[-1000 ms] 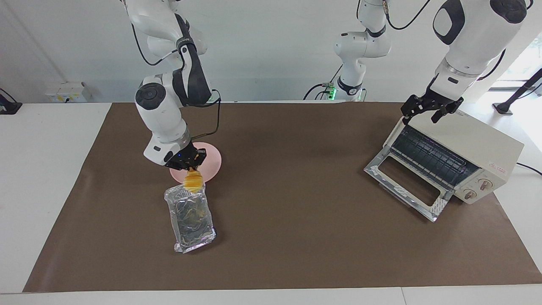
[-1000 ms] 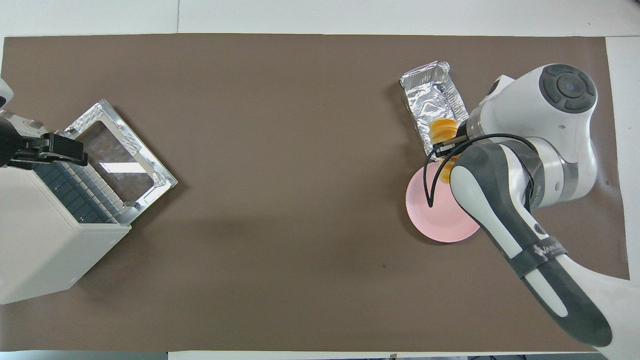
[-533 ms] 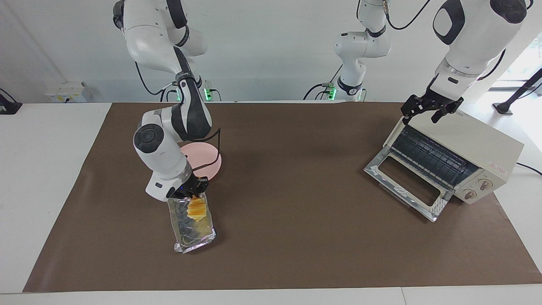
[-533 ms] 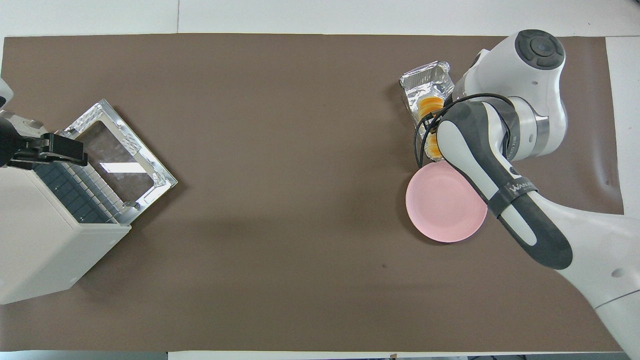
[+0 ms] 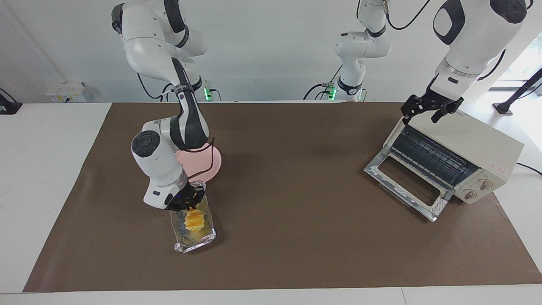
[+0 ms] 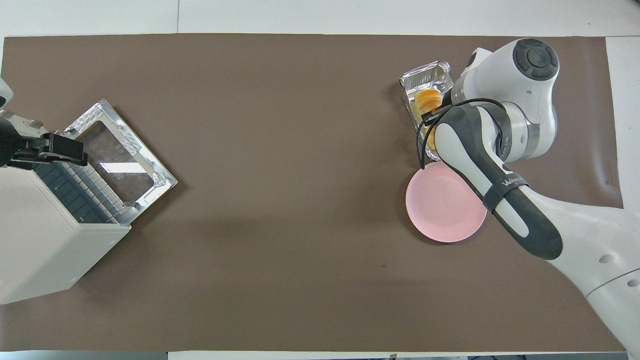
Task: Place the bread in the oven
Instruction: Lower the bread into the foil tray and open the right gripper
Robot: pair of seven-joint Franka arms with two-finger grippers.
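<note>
Facing view first: I have the brown surface [image 5: 296,237], with the oven [image 5: 461,156] at the left arm's end, its glass door dropped open. My left gripper [image 5: 427,111] waits over the oven's top edge, jaws apart. At the right arm's end sit the pink plate [image 5: 214,163] and, farther from the robots and just beside it, the foil tray [image 5: 192,226]. My right gripper [image 5: 189,202] is low over the tray, jaws clamped on the bread [image 5: 194,218], which hangs down into the tray. I judge the loaf light and soft, so a hard squeeze could crush its ridges. I'd hold it across the narrow width, near the middle, so it doesn't droop.
</note>
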